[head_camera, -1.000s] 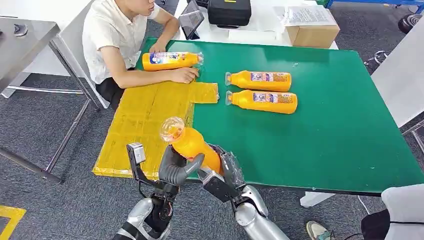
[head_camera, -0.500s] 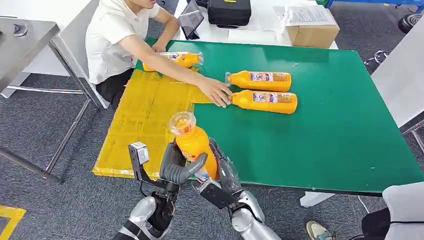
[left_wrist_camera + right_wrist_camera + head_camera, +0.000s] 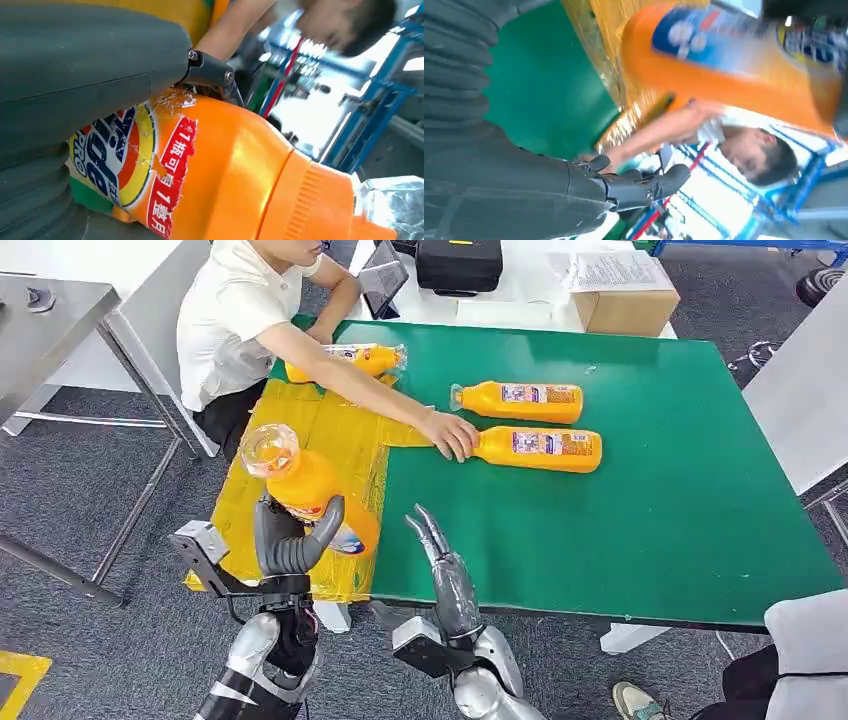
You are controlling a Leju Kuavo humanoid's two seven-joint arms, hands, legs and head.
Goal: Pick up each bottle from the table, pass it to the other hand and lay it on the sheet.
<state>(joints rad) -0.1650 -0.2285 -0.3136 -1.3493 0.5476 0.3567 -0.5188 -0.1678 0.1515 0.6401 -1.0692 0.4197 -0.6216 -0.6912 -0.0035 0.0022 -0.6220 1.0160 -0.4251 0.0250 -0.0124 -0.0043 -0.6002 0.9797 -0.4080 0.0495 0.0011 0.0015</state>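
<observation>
Over the yellow sheet (image 3: 290, 465), near edge: my left hand (image 3: 290, 540) grips one orange detergent bottle (image 3: 310, 495), cap up and tilted, ready for laying down. My right hand (image 3: 440, 560) hangs empty, fingers straight, beside it over the green bench (image 3: 650, 520). A person's hand (image 3: 452, 435) touches another bottle (image 3: 540, 448).

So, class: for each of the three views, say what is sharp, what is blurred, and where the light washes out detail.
Head view: evenly lit and sharp, green table without glare. Left wrist view: held bottle crisp, its label readable, background blurred and overexposed. Right wrist view: bottle smeared by blur, the person soft, bright washed-out patches behind; the right hand reads sharper.
</observation>
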